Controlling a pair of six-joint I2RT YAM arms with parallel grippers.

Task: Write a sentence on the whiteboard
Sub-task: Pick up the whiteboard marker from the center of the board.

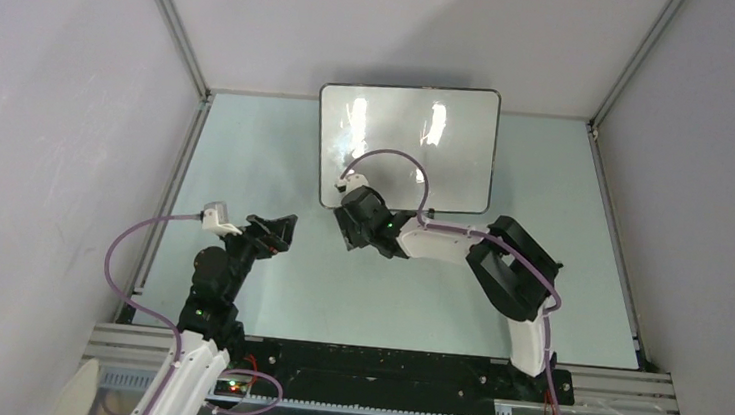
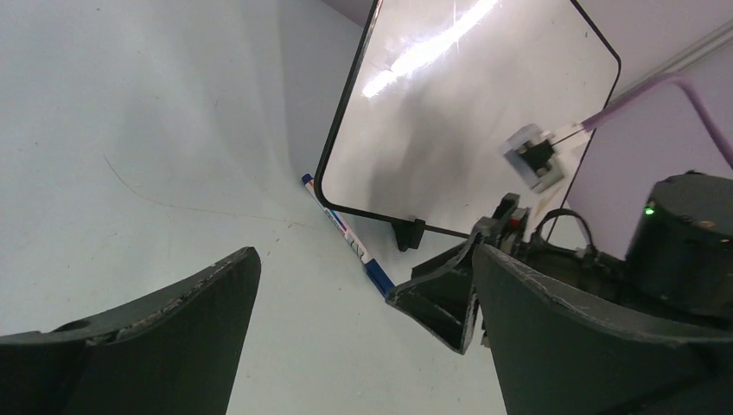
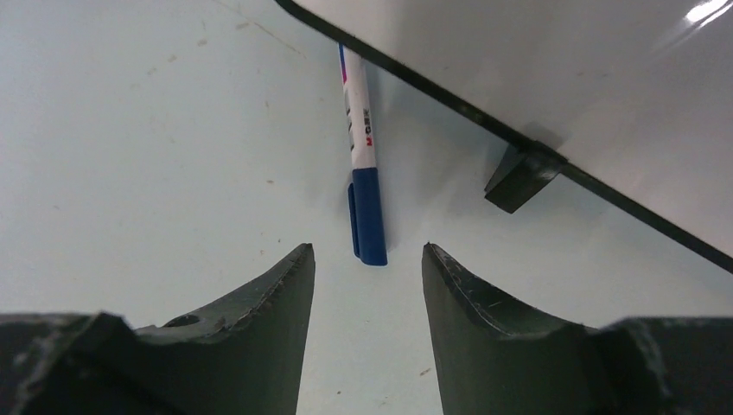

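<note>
While the whiteboard [image 1: 406, 151] stands blank near the middle of the worktop's [image 1: 277, 160] far edge, we see the right fingers [image 3: 367, 255] poised over a marker [image 3: 361, 173] lying flat on the worktop beneath the board's left lower corner. The marker's blue cap [image 3: 368, 216] points toward the near edge. Its white barrel runs away under the board's black rim, just left of one small black foot [image 3: 523, 177].

The right fingers are parted, one on each side of the cap's tip. They are close to it but, as far as we can make out, not touching it and gripping nothing. The left fingers [image 1: 279, 228] hang spread wide and empty nearer the worktop's left edge, aimed at the same corner of the board and well apart from the marker.

As for progress, we judge the job barely begun. From above and from both wrists, the glossy surface carries only glare and the arms' reflections, with no stroke of ink that we can find, so the sentence has yet to be written. The marker is not in hand and its cap is on.

What is left, by our reading, is nearly everything: closing on the marker, lifting it clear of the board's rim, getting the cap off, probably with the idle left arm, then bringing the tip to the board and writing. The barrel tucked under the rim could make the lift awkward.
</note>
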